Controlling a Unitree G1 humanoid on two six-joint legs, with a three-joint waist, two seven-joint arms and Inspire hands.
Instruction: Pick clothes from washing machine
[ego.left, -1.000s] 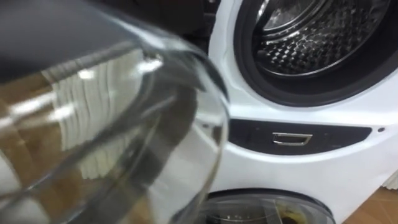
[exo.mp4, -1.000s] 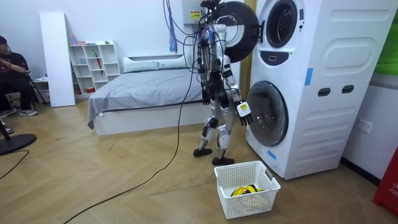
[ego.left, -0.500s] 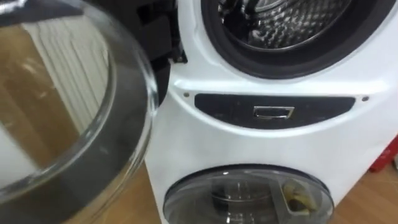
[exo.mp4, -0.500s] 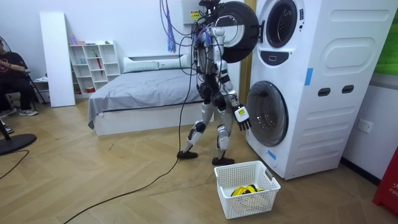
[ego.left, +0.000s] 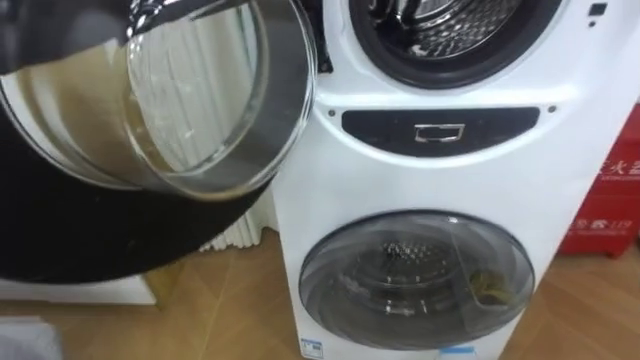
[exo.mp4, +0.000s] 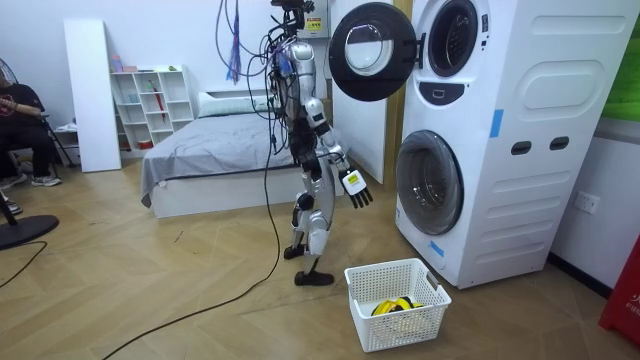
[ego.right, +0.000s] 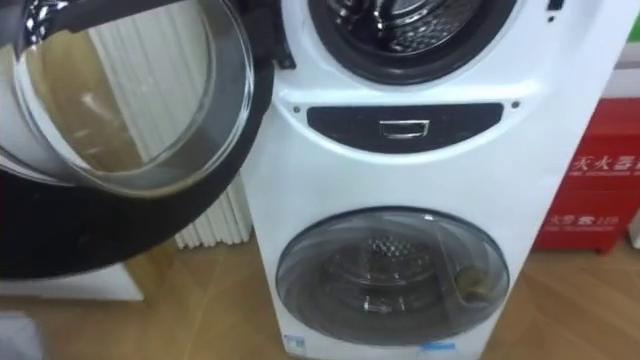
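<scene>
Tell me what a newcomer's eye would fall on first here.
The upper machine's round door hangs wide open at the left of the eye views, its glass bowl close to the camera, with the steel drum bare beside it. Below, the lower machine's door is shut. On the floor in front stands a white basket with something yellow and black inside.

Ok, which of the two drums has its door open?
The upper drum: its round door is swung wide open; the lower drum's door is shut.

Washing machine (exo.mp4: 540, 150) stacked; upper door (exo.mp4: 370, 50) swung open.
</scene>
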